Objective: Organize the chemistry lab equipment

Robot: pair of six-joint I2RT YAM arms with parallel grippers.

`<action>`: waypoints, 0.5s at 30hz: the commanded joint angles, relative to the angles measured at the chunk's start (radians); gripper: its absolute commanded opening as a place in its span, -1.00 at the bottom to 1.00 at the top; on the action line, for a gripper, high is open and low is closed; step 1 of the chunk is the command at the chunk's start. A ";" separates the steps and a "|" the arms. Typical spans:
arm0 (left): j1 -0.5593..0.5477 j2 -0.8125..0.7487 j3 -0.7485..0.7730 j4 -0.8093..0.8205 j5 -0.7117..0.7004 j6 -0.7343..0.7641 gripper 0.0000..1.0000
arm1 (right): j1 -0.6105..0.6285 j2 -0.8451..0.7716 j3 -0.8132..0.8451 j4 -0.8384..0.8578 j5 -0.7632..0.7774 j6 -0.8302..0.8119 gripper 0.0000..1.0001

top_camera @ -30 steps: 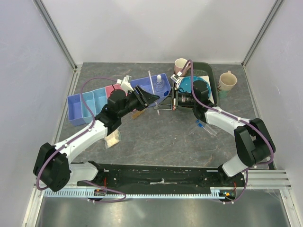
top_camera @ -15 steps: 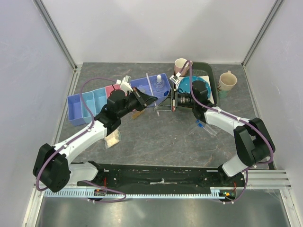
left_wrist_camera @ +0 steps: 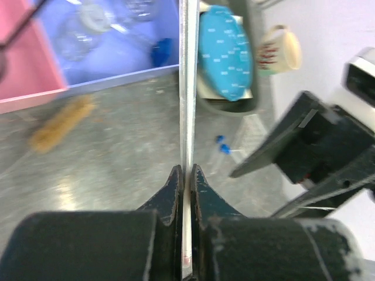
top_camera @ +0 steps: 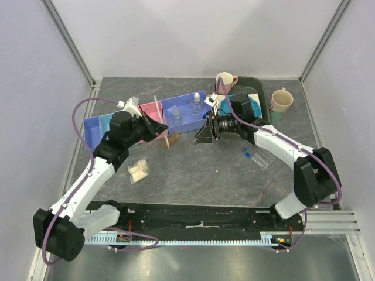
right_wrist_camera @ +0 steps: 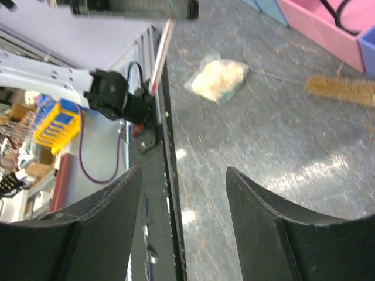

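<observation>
above grey table (top_camera: 193,170), thin rod (left_wrist_camera: 184,88) clamped in left end effector (left_wrist_camera: 185,170).

A grey mottled tabletop (top_camera: 199,181) bears a long blue-and-pink plastic compartment tray (top_camera: 94,130). Just in front of it lies a brown bristle brush (top_camera: 171,139), further forward a small clear bag (top_camera: 139,170), and to its right blue-capped clear vials (top_camera: 253,157).

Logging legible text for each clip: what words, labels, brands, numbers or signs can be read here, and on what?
None can be read.
Red print on the far-right mug: too blurred in the left wrist view, too small from the top.
Dots on the plate: a pattern, no writing.
</observation>
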 commanded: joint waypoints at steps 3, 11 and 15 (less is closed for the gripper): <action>0.172 -0.047 0.048 -0.327 0.030 0.320 -0.97 | -0.002 -0.035 0.037 -0.219 0.027 -0.274 0.35; 0.315 0.000 0.112 -0.441 -0.034 0.512 -0.97 | -0.004 -0.031 0.051 -0.283 0.052 -0.334 0.35; 0.375 0.072 0.129 -0.444 -0.042 0.566 -0.97 | -0.004 -0.034 0.050 -0.300 0.061 -0.370 0.36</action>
